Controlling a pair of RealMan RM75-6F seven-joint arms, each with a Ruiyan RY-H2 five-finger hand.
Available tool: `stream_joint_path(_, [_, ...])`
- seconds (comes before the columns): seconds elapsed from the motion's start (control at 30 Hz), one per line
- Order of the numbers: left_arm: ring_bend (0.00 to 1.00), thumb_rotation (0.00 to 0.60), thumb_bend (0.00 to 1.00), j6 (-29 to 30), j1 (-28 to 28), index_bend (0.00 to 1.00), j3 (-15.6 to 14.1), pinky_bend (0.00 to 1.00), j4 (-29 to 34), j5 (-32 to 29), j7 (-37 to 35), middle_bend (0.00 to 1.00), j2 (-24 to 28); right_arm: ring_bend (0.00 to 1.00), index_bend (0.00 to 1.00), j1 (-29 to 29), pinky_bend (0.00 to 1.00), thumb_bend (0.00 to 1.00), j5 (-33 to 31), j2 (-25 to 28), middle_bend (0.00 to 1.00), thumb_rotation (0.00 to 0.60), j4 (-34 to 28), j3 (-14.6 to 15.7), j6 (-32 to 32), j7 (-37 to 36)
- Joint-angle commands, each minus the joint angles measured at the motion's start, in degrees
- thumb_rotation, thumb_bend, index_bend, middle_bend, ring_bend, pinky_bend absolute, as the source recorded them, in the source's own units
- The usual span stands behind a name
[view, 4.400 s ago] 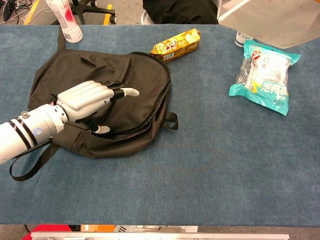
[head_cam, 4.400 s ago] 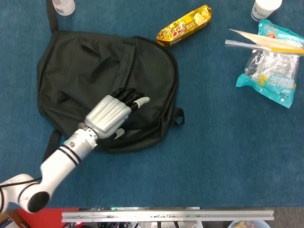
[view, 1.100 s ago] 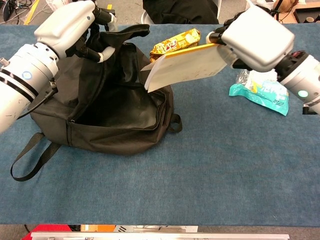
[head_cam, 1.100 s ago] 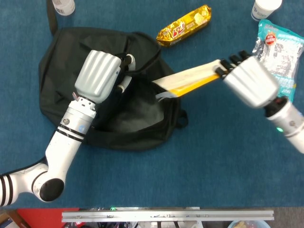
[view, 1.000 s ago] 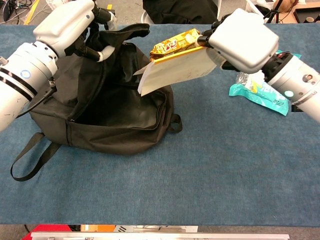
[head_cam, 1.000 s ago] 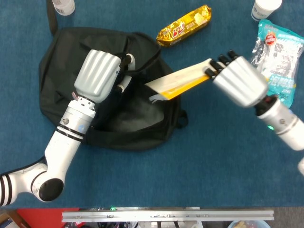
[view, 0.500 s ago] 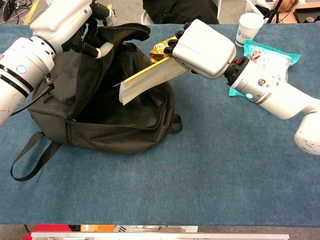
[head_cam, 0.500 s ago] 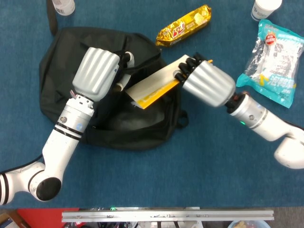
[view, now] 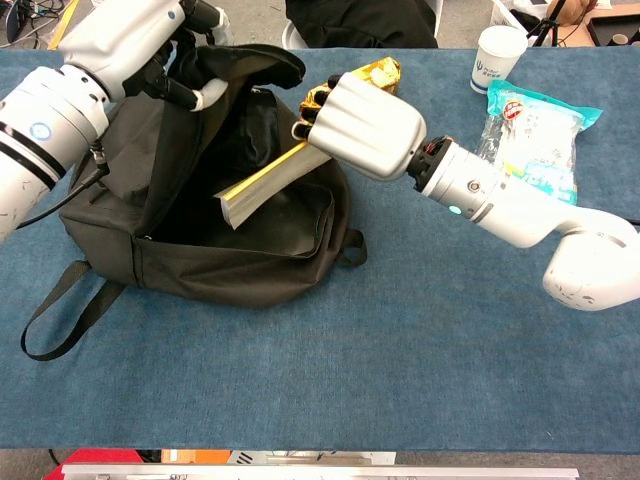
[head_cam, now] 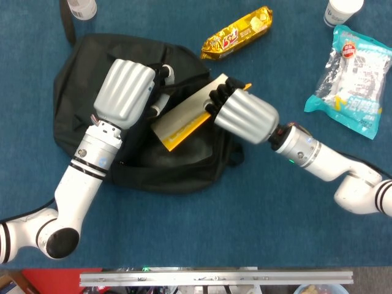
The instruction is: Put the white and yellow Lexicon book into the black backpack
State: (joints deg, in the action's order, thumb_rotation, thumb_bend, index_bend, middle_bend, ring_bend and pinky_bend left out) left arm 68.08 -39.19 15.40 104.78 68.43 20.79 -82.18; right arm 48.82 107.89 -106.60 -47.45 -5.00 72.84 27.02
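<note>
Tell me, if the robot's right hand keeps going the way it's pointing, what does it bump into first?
Probably the inside of the black backpack. The right hand points up-left, holding the book with its free end already in the opening that the left hand holds up. Depth is hard to judge.

backpack mouth (view: 250, 225) gaping, lifted flap (view: 245, 65) overhead, book (view: 262, 183) filling it

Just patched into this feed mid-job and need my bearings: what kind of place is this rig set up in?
Probably an indoor lab or office workspace. The blue cloth-covered table carries staged items, a black backpack and snack packets, and beyond its far edge the chest view shows a hard floor with yellow tape and what look like chair casters.
</note>
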Motion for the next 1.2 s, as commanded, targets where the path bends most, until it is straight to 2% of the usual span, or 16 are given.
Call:
stream_joint_path(0.03, [0.78, 0.6, 0.41, -0.14, -0.07, 0.65, 0.1, 1.0, 0.18, -0.31, -0.32, 0.75, 0.21, 0.6, 0.9, 0.39, 0.71, 0.43, 0.11, -1.11, 0.71, 0.6, 1.45, 1.0, -0.1, -0.26])
stream_joint_path(0.17, [0.78, 0.6, 0.41, -0.18, -0.19, 0.65, 0.16, 1.0, 0.61, -0.59, -0.5, 0.75, 0.49, 0.6, 0.9, 1.28, 0.71, 0.43, -0.36, -2.59, 0.71, 0.6, 3.53, 0.94, -0.29, 0.1])
stream_joint_path(0.6, [0.78, 0.6, 0.41, 0.15, -0.52, 0.65, 0.31, 1.0, 1.63, -1.28, -0.76, 0.75, 0.88, 0.6, 0.9, 5.78, 0.71, 0.43, -3.53, -7.58, 0.71, 0.6, 9.35, -2.21, 0.82, 0.28])
stream_joint_path(1.2, [0.78, 0.6, 0.42, -0.05, -1.06, 0.65, 1.28, 1.0, 2.97, -3.46, -1.41, 0.75, 2.57, 0.6, 0.91, 8.47, 0.71, 0.43, -3.45, -14.12, 0.71, 0.6, 18.55, 1.14, 1.68, -0.71])
